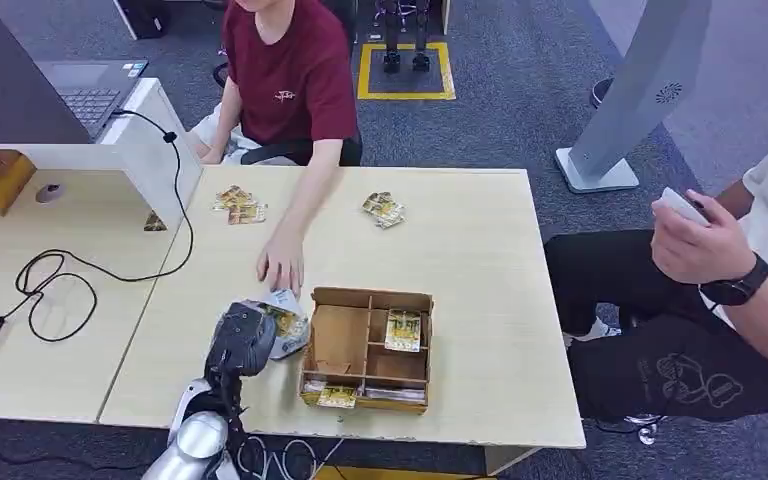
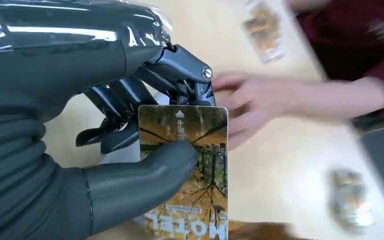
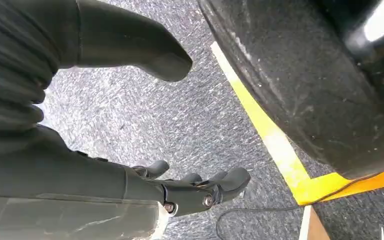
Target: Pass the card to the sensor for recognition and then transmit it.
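Card-passing plays out on a wide pale bench (image 1: 480, 300), and that bench is the largest thing in the head view, with a second bench butted against its left edge carrying a looping black cable (image 1: 55, 275). Two people come next: one in a dark red shirt (image 1: 290, 75) sits beyond the far edge, a hand (image 1: 282, 262) laid flat on the bench near its middle, and another sits off the right edge, holding a small white device (image 1: 682, 205). Toward the near edge stands a brown divided box (image 1: 367, 348) with cards in some compartments; small heaps of loose cards (image 1: 384, 209) lie nearer the far edge. Just beside the box's left wall the left hand (image 1: 243, 338) is up over the bench, and the left wrist view shows the thumb (image 2: 145, 175) pressing the card (image 2: 190, 165) against the fingers (image 2: 180, 75), so this hand grips it. The card's long axis runs across the fingers' line, its free end past the thumb. The supposed sensor is the grey-white thing right at the left hand, so the left arm need not carry the card far. The right hand (image 3: 170, 192) hangs over grey carpet, fingers apart, holding nothing.
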Tool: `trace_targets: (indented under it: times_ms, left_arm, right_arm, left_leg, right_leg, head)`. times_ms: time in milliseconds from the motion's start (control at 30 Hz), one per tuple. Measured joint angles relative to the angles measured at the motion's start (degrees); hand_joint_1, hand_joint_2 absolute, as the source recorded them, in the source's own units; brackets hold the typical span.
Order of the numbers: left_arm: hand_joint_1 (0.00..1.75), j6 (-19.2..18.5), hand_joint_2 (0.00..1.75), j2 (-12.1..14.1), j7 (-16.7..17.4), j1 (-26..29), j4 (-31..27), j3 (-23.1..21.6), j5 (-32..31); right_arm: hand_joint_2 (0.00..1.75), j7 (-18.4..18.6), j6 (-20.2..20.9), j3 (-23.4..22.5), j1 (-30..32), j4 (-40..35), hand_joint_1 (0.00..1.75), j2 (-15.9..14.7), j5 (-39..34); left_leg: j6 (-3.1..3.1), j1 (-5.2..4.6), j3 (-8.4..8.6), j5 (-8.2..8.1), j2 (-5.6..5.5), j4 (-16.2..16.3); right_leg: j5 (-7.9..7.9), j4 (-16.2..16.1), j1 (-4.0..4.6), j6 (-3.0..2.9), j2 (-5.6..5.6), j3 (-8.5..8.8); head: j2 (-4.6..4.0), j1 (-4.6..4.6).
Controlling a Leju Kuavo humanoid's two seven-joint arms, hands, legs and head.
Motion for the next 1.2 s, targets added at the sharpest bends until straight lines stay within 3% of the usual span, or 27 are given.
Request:
trace_targets:
  times_ms: [167, 400, 633, 1200]
  left_arm:
    - [1.75, 2.9, 1.75, 2.4, -3.8, -0.6, -8.6, 0.5, -2.2]
    - [1.75, 3.5, 1.75, 6.0, -4.9, -1.8, -17.5, 4.4, -3.7]
    - [1.75, 2.9, 1.75, 6.9, -5.5, -1.6, -19.9, 6.5, -3.9]
    - [1.75, 2.8, 1.75, 7.4, -5.3, -4.2, -18.5, 9.0, -3.8]
  right_arm:
    - [1.75, -0.6, 0.1, 0.0, 0.0, 0.0, 0.0, 0.0, 0.0]
    - [1.75, -0.9, 0.4, 0.2, -0.1, 0.1, 0.0, 0.0, 0.0]
    - [1.75, -0.9, 0.3, 0.3, -0.2, 0.2, 0.0, 0.0, 0.1]
    - [1.75, -0.9, 0.5, 0.8, -0.5, 0.2, 0.0, 0.0, 1.0]
  left_leg:
    - [0.0, 0.01, 0.0, 0.0, 0.02, 0.0]
    - [0.0, 0.01, 0.01, 0.0, 0.03, 0.0]
    - [0.0, -0.01, -0.02, 0.0, 0.02, 0.0]
    - [0.0, 0.0, -0.01, 0.0, 0.02, 0.0]
  right_leg:
    - [0.0, 0.0, 0.0, 0.0, 0.04, -0.01]
    - [0.0, 0.0, 0.01, 0.0, 0.06, -0.01]
    - [0.0, 0.0, 0.0, 0.0, 0.05, -0.01]
    - [0.0, 0.0, 0.0, 0.0, 0.05, -0.03]
  head:
    - [0.0, 0.02]
    - [-0.02, 0.02]
    - [0.0, 0.02]
    - [0.0, 0.02]
